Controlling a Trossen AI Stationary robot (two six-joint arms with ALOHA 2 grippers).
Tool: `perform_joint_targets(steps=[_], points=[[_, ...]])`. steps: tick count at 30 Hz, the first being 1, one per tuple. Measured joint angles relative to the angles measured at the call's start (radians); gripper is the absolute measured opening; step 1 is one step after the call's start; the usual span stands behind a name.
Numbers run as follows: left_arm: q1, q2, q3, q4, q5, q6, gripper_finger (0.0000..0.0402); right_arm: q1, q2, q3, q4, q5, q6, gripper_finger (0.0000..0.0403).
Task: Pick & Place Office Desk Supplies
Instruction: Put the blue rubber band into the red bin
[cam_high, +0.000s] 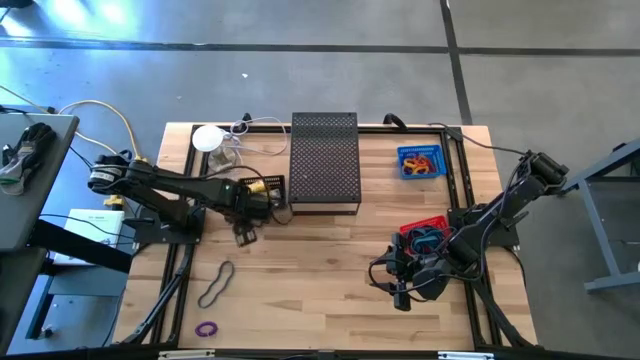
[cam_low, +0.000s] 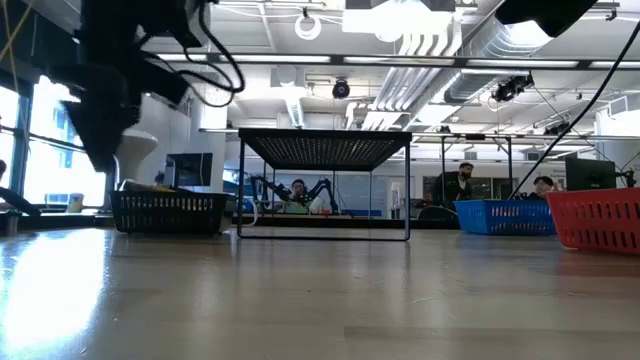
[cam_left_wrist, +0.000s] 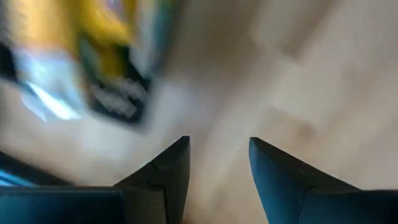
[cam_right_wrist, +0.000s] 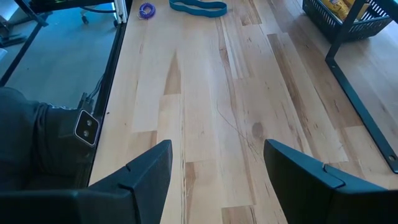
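Observation:
A large dark rubber-band loop (cam_high: 215, 285) and a small purple loop (cam_high: 206, 328) lie flat on the table's near left part; the right wrist view shows the dark loop (cam_right_wrist: 199, 7) and the purple loop (cam_right_wrist: 147, 9) far off. Small yellow pieces sit in a black basket (cam_high: 265, 187), which shows blurred in the left wrist view (cam_left_wrist: 112, 68). My left gripper (cam_high: 245, 235) (cam_left_wrist: 217, 144) is open above bare wood just near of that basket. My right gripper (cam_high: 402, 295) (cam_right_wrist: 217, 152) is open over bare wood, near of the red basket (cam_high: 425, 235).
A black mesh stand (cam_high: 325, 160) (cam_low: 325, 150) occupies the table's far middle. A blue basket (cam_high: 420, 160) with coloured items stands at the far right. A white cup (cam_high: 208, 138) sits far left. People sit in the room beyond the table.

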Motion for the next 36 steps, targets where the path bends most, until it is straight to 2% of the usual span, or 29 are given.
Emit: perform_joint_targets(steps=[6,8,10,12,15,22,31,36], points=[[-0.118,0.000,0.000,-0.140,0.306,-0.256,0.0149,0.000,0.000,0.000,0.000,0.000,0.001,0.0243],[-0.161,0.000,0.000,-0.154,0.462,-0.386,0.0148,0.000,0.000,0.000,0.000,0.000,0.001,0.0243],[-0.223,0.000,0.000,-0.153,0.546,-0.517,0.0148,0.000,0.000,0.000,0.000,0.000,0.001,0.0243],[-0.297,0.000,0.000,-0.153,0.543,-0.645,0.0147,0.000,0.000,0.000,0.000,0.000,0.001,0.0243],[-0.381,0.006,0.000,-0.146,0.459,-0.787,0.0147,0.000,0.000,0.000,0.000,0.000,0.001,0.0243],[-0.511,0.005,-0.009,-0.114,0.262,-0.902,0.0147,0.000,0.000,0.000,0.000,0.000,0.001,0.0243],[-0.508,0.006,-0.138,0.070,0.322,-0.876,0.0147,0.000,0.000,0.000,-0.001,0.000,0.016,0.0243],[-0.512,0.006,-0.151,0.093,0.271,-0.878,0.0147,0.000,0.021,0.000,-0.001,0.000,0.016,0.0243]])
